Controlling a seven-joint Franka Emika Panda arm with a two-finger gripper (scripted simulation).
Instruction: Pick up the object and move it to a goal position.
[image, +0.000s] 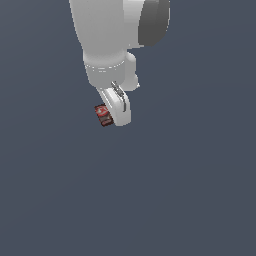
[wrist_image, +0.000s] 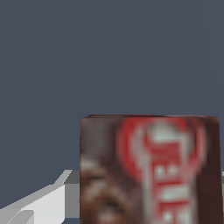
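Note:
The object is a small dark brown and red block with a white-red label patch. It sits at the tip of my white gripper, poking out toward the exterior view's left, and is held up off the grey floor. The gripper is shut on it; the fingers are on opposite sides of it. In the wrist view the object fills the lower part of the picture, its red and white label blurred, with a pale finger beside it.
The white arm comes down from the top of the exterior view. A plain dark grey floor lies all around and below.

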